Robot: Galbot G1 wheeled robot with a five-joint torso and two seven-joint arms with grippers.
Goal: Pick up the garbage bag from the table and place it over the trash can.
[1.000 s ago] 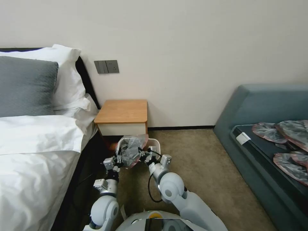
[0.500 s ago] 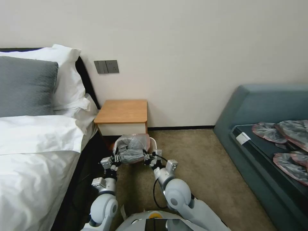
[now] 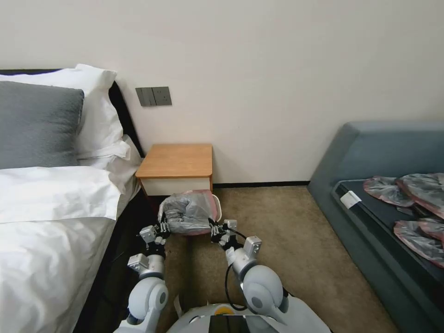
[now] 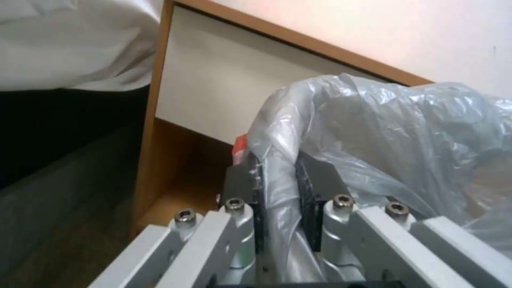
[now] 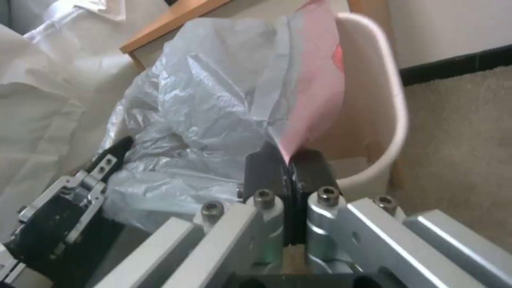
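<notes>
Trash can (image 3: 216, 206) on the carpet (image 3: 296, 231), just in front of the table (image 3: 175, 160), between the bed (image 3: 51, 222) and the sofa (image 3: 384, 194). Cream rim visible on the right side in the right wrist view; inner wall bare there, interior otherwise hidden by plastic.

Garbage bag (image 3: 188, 213) off the table, bunched over the mouth of the trash can, crinkled grey body heaped above the rim. Pinkish-red edge (image 5: 315, 88) stretched across the can's mouth, short of the inner right wall.

Left gripper (image 3: 162, 227) at the bag's left edge, fingers (image 4: 246, 182) clamped on a fold of grey plastic, as seen in the left wrist view. Right gripper (image 3: 215, 228) at the bag's right edge, pads (image 5: 264, 170) pressed together on the pink rim, thin film pinched between them. Bag stretched between the two.

Table top bare wood, white drawer front (image 4: 224, 88) just behind the bag.

More bags of the same kind (image 3: 407, 203) lying on the sofa seat, well apart from the can.
</notes>
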